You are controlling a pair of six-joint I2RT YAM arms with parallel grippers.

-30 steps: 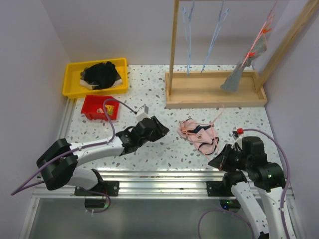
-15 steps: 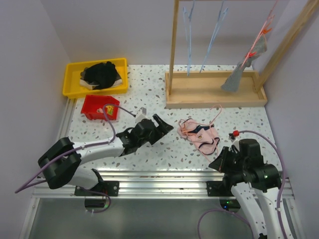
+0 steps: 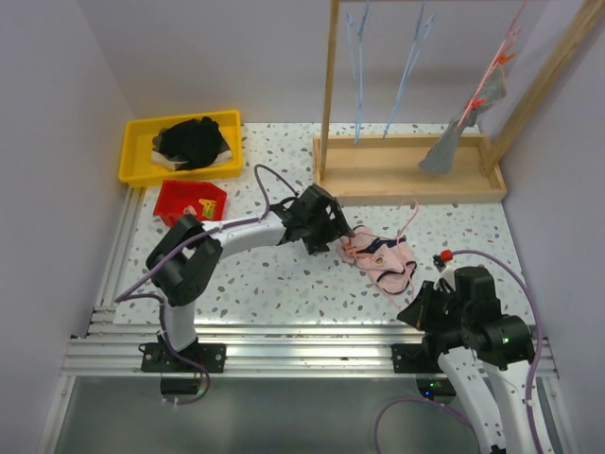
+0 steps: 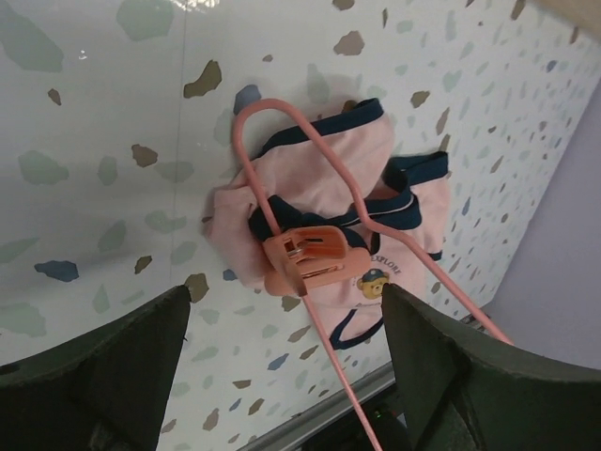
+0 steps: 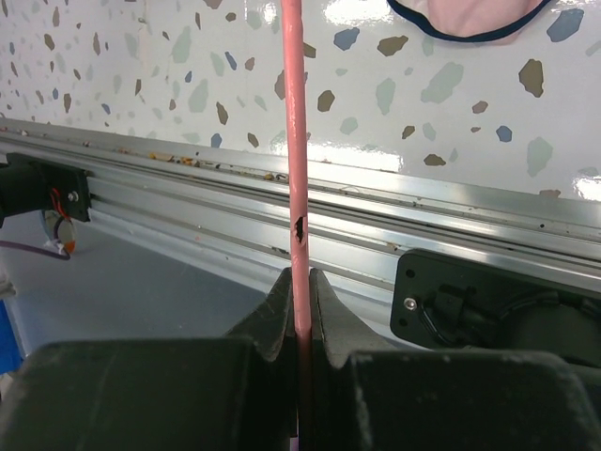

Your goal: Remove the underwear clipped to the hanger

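The left gripper hangs wide open over the desk at the centre of the top view, holding nothing. Its arm reaches from the base at the lower left, elbow raised, forearm running right toward the middle of the frame. In the left wrist view its two dark fingers stand well apart at the bottom corners, and between and beyond them lies the pink underwear, crumpled flat on the desk with dark trim at its edges. A pink hanger loops across it, and the hanger's clip sits on the cloth.

The right gripper, at the lower right of the top view, is closed tight on the hanger's thin rod. The right arm is folded low by the desk's near edge. In the right wrist view the rod runs straight up the frame from the pinched fingers.

The grey underwear hangs at the upper right, over the wooden rack.
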